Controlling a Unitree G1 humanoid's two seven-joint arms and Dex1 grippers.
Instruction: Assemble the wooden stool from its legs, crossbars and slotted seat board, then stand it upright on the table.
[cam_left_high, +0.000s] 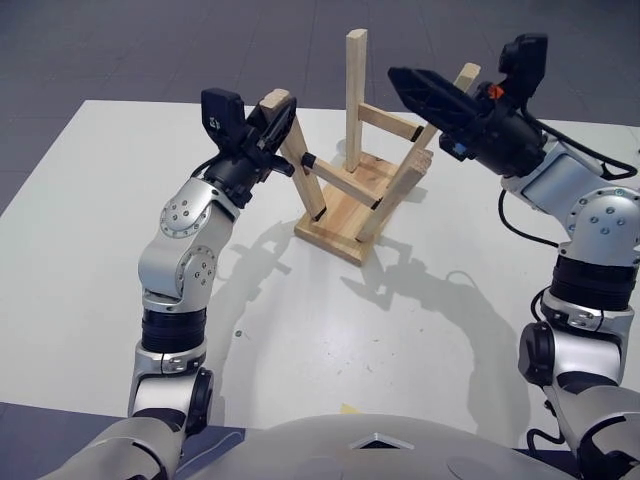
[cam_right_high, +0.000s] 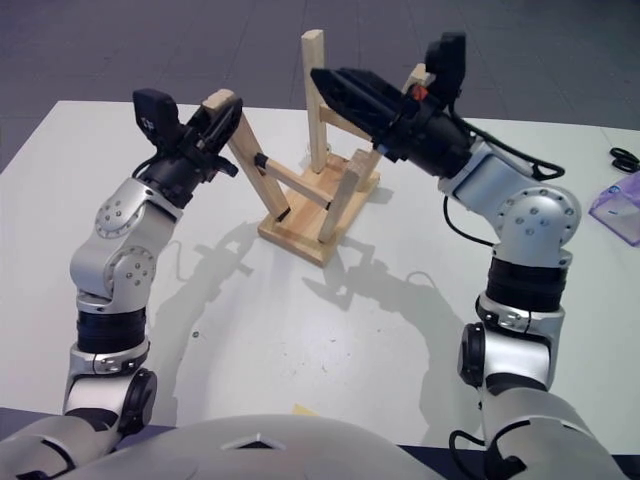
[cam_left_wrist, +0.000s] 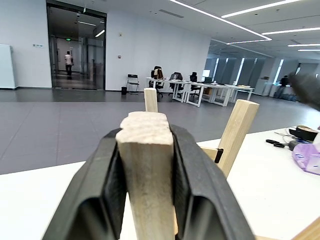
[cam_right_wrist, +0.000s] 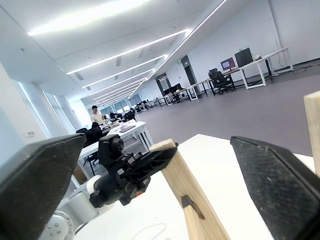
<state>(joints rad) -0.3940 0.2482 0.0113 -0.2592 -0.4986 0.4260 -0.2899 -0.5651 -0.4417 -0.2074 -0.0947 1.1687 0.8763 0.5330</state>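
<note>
Stool (cam_left_high: 350, 195) inverted, upper centre of frame, seat (cam_left_high: 335, 235) down on table (cam_left_high: 110, 210). Left gripper (cam_left_high: 277, 120) clamped on left leg (cam_left_wrist: 147, 165) tip. Right gripper (cam_left_high: 400, 88) gapes wide beside right leg (cam_left_high: 400, 185). Probably light, stiff, joints maybe loose. Best gripped low on the legs, near crossbars (cam_left_high: 345, 183).

Left pincer (cam_left_high: 283, 118) clamped on leg (cam_left_high: 312, 195); right pincer (cam_left_high: 400, 88) raised, fingers apart, apparently empty.
</note>
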